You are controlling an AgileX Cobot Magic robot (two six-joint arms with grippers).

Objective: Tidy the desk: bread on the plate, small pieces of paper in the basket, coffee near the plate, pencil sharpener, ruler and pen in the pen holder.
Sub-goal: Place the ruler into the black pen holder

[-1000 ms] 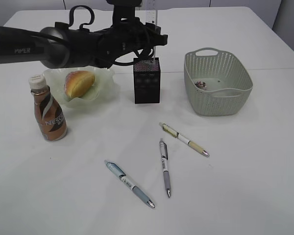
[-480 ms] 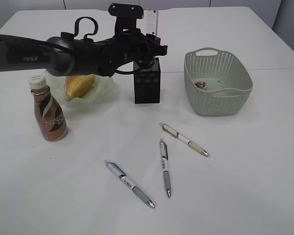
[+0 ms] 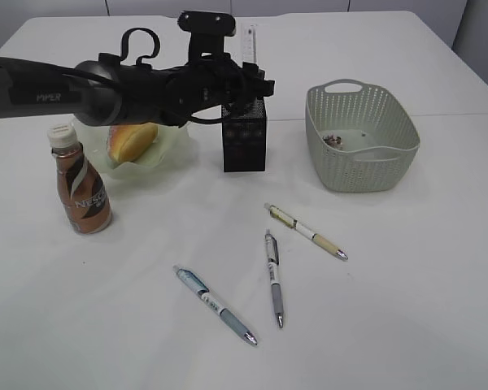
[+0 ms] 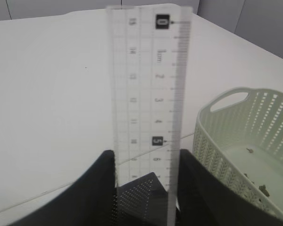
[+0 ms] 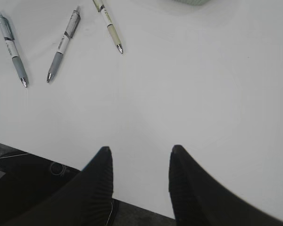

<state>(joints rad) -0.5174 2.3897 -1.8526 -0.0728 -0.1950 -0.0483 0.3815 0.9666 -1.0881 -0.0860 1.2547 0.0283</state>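
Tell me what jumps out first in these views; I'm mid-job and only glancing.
The long black left arm reaches across the back of the table, its left gripper around a clear ruler standing upright over the black pen holder. Three pens lie loose on the white table in front. A bread roll sits on the plate, with the coffee bottle beside it.

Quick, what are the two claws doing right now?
Left gripper: ruler upright between its fingers over the pen holder; whether it grips cannot be told.
Right gripper: open, empty.
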